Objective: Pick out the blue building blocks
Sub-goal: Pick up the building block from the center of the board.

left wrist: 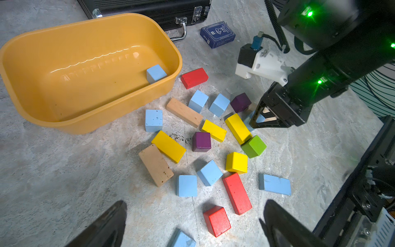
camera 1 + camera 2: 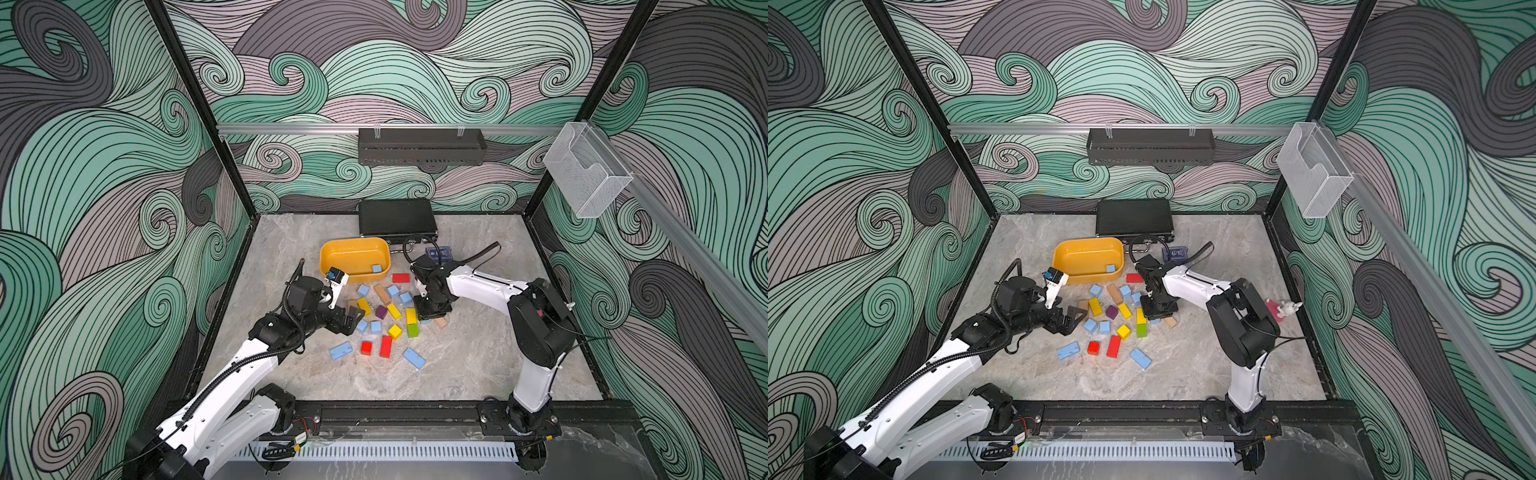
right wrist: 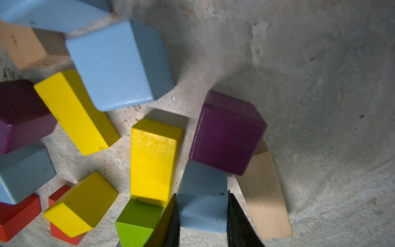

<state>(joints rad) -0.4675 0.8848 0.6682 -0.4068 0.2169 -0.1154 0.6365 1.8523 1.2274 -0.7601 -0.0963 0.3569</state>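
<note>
From above, the downturned right gripper [image 3: 202, 195] mostly hides the blue block [image 3: 203, 213] it pinches; left gripper [image 1: 194, 203] hovers, jaws spread.

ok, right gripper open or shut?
Shut: the right gripper clamps a small matte light-blue cube, black fingers against its opposite sides in the right wrist view.

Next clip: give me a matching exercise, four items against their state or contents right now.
1 left gripper
2 right gripper
3 yellow plastic tub
4 navy card box

A shut on a light blue wooden block
B near the black hard case
C open, empty
D holds one light blue cube

Pairs: 1-C, 2-A, 3-D, 4-B
</note>
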